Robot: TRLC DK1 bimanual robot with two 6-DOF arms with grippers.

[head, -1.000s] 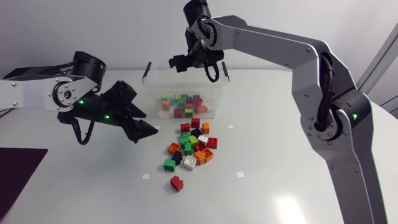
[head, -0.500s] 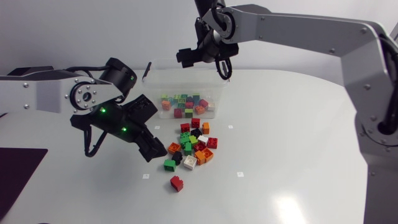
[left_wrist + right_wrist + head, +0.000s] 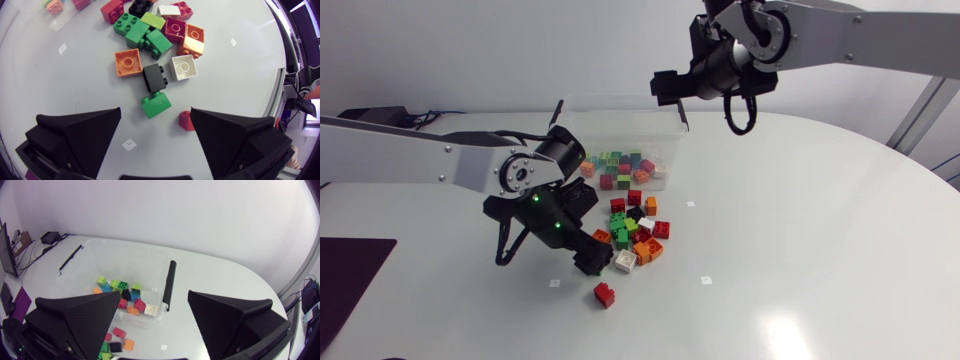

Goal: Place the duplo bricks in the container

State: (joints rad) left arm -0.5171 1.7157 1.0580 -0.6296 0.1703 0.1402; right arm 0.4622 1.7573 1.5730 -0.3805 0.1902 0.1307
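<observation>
A heap of coloured duplo bricks lies mid-table, in front of the clear container, which holds several bricks. My left gripper hangs open over the heap's near-left edge. In the left wrist view a green brick lies between its open fingers, untouched, with a black brick just ahead and a red brick by one finger. My right gripper is open and empty, high above the container's right end. Its wrist view looks down past the gripper into the container.
One red brick lies alone nearer the front edge. Black handles sit on the container's ends. A dark mat covers the front-left corner. Bare table stretches to the right of the heap.
My left arm has swung right and down from beside the container to the heap's edge. My right arm has risen and moved right, away from the container, its fingers spreading wider.
</observation>
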